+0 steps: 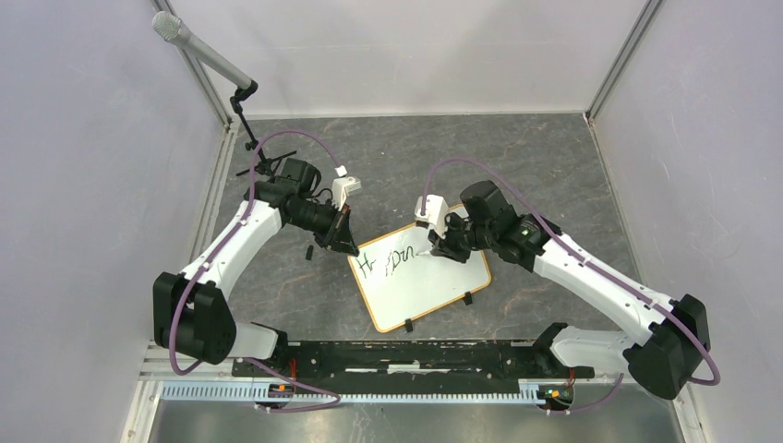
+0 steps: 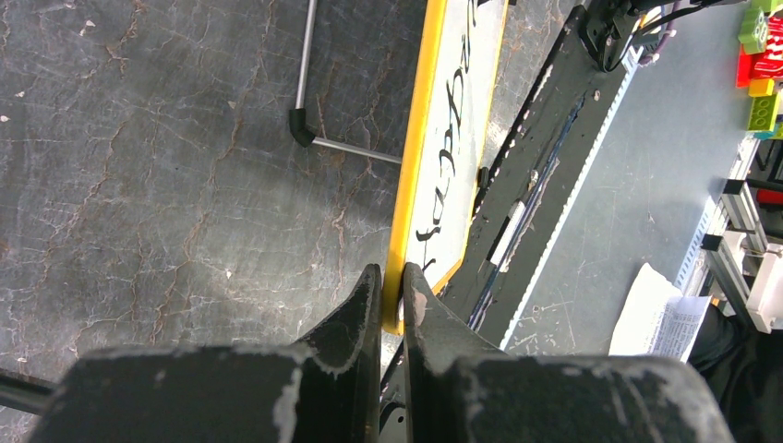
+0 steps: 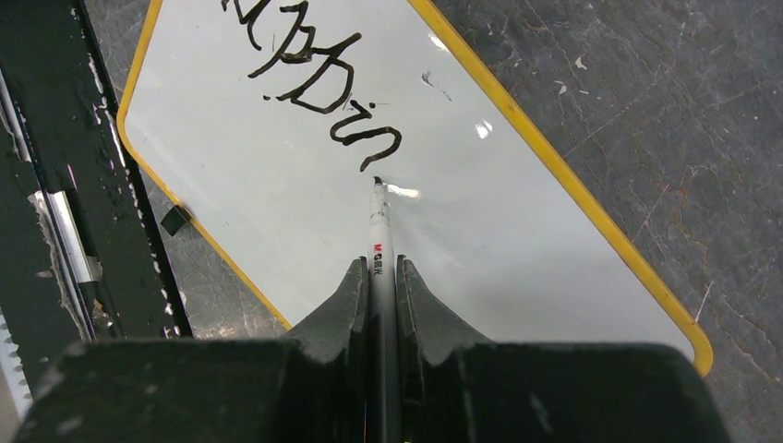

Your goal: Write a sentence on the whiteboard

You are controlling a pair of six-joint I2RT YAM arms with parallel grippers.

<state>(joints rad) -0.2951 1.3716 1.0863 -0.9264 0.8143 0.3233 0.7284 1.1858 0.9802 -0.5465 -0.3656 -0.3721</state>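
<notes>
The whiteboard (image 1: 429, 286) stands tilted on the grey floor between the arms, white with a thin yellow-tan frame and black clip feet. Dark marker writing (image 1: 388, 262) runs along its far side as one partial line; it also shows in the right wrist view (image 3: 319, 88). My left gripper (image 1: 349, 242) is shut on the board's frame at its far left corner (image 2: 395, 300). My right gripper (image 1: 441, 247) is shut on a marker (image 3: 380, 242), whose tip touches the board (image 3: 517, 240) just below the last written strokes.
A microphone on a black stand (image 1: 249, 120) stands at the back left. A black rail (image 1: 406, 358) runs along the near edge in front of the board. Grey walls enclose the floor on three sides.
</notes>
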